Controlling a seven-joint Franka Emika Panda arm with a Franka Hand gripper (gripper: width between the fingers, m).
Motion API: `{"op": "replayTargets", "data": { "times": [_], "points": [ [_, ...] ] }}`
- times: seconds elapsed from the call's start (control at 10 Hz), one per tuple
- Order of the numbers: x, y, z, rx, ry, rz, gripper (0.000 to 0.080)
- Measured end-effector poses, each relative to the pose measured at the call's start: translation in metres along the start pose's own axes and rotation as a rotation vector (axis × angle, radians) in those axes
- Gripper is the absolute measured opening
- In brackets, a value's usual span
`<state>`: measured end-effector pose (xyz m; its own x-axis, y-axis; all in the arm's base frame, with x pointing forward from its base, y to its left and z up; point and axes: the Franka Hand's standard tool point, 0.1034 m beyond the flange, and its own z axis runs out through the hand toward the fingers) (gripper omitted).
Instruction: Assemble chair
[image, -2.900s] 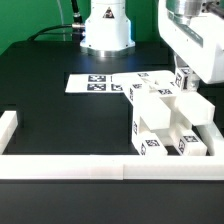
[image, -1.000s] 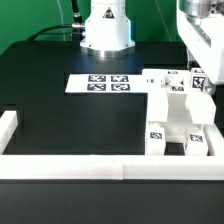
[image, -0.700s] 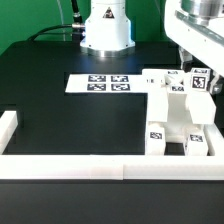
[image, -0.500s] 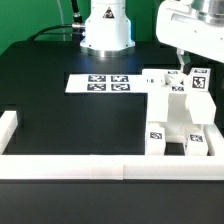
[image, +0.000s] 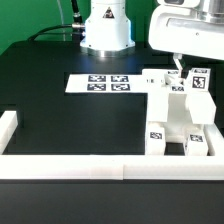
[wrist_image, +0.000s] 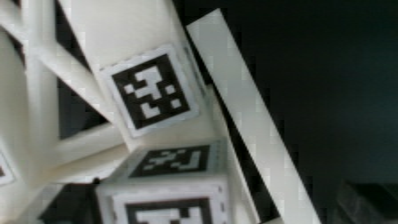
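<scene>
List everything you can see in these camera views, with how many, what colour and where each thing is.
chair parts: one joined cluster (separate pieces hard to count), white with black-and-white square tags, on the table at the exterior view's right, close to the front wall
marker board: one, white with several tags, flat on the table's middle, beside the chair parts
border wall: one, plain white, along the table's front edge, turning up the exterior view's left side
table: one, black, under everything
backdrop: green, behind the table
robot base: one, white, at the back centre
gripper: one, white, above the far end of the chair parts, open, holding nothing
</scene>
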<state>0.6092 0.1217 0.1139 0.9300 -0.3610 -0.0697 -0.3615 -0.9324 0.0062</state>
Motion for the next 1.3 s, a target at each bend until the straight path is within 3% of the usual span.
{"op": "replayTargets", "data": {
  "times": [0.3,0.6,0.9,1.3],
  "points": [
    [0.0023,0.0029,0.0011,-0.012,0.016,-0.229,0.0649],
    [0.0032,0.0052,0.0015,-0.012,0.015,-0.235,0.0649],
    [0.0033,0.0054,0.0018,-0.012,0.015,-0.235,0.0285],
    [0.0034,0.0057,0.0019,-0.012,0.015,-0.167,0.0285]
  ]
}}
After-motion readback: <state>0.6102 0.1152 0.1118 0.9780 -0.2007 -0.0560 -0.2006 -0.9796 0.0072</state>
